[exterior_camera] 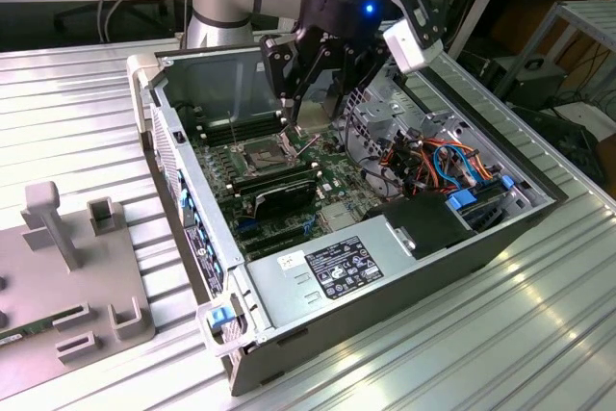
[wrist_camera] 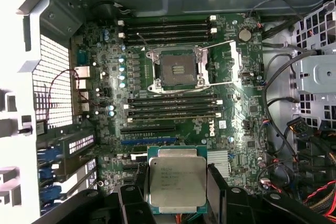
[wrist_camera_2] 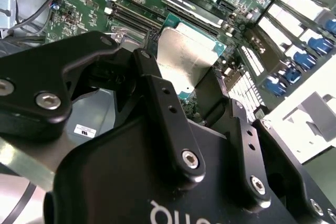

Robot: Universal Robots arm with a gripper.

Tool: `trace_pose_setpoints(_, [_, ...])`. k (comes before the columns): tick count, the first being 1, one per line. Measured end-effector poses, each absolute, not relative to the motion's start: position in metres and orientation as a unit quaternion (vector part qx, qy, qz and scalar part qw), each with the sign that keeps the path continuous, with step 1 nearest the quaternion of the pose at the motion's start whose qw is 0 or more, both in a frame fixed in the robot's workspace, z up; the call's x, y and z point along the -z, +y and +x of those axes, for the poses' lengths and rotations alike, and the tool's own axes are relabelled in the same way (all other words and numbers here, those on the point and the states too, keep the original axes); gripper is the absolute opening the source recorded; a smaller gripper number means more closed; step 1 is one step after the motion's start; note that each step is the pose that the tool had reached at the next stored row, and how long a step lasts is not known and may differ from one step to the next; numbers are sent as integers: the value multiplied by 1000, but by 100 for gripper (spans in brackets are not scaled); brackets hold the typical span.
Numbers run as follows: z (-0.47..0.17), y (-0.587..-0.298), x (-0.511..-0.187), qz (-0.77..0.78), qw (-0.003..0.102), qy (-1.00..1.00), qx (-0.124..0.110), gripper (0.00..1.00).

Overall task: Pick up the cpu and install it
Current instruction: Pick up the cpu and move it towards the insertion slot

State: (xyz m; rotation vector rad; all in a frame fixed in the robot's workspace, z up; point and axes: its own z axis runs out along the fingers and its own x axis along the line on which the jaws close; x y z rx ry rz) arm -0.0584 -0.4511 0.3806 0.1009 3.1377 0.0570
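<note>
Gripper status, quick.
Gripper: closed on the cpu, holding it above the motherboard, not yet in the open socket.

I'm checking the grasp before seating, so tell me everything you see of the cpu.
The cpu is a flat square chip: dull silver-grey metal lid on a green-edged base. The gripper has its jaws closed on two opposite edges, lid facing the wrist cameras. It hangs over the motherboard, clear of the open socket.
</note>
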Motion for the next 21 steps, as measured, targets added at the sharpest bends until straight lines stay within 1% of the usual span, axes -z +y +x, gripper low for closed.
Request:
trace_pose_setpoints(4, [-56, -451, -373, 32, 1, 999, -18, 54])
trace_pose_setpoints(21, [-55, -447, -368, 32, 1, 999, -18, 54])
